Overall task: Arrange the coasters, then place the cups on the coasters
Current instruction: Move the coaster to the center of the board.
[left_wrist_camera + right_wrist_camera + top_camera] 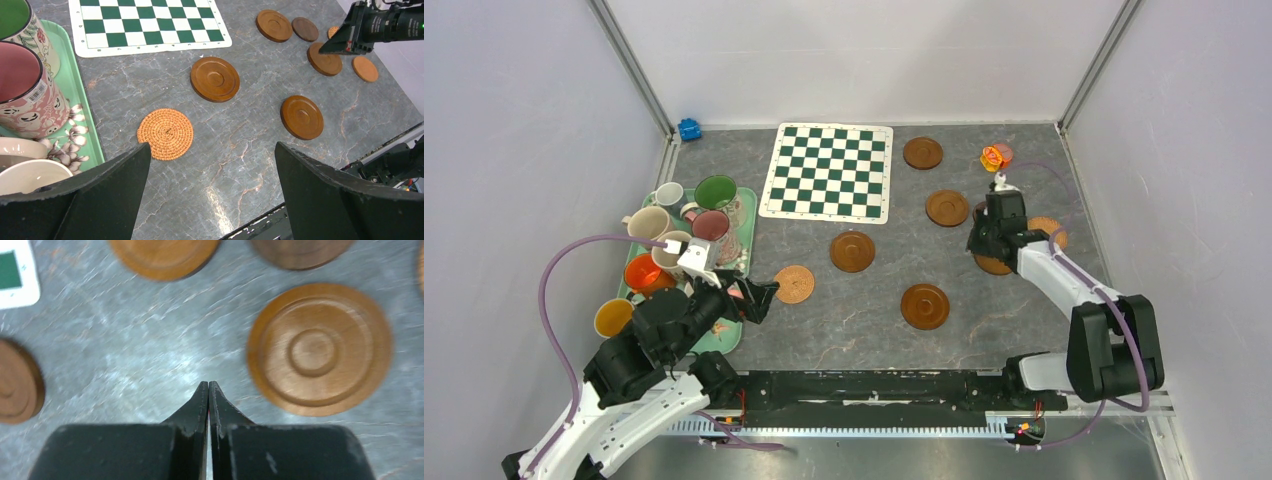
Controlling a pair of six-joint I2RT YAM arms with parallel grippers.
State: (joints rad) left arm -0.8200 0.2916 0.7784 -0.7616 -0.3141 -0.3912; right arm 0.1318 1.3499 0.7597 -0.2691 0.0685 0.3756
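Several brown wooden coasters lie on the grey table, among them one [852,250] at centre and one [924,306] nearer the front. A woven orange coaster [794,284] lies just beyond my left gripper [759,300], which is open with nothing between its fingers [212,150]. My right gripper [208,385] is shut and empty, low over the table just left of a wooden coaster [320,350]. From above, that gripper [979,243] partly hides this coaster [994,265]. Several cups crowd the left side, including a green-lined cup [715,192], a pink cup [711,225] and an orange cup [646,272].
A mint-green tray [748,205] holds most of the cups. A green-and-white chequered mat [829,170] lies at the back centre. A small orange-yellow toy [995,156] sits at the back right and a blue object [689,128] in the back left corner. Walls enclose three sides.
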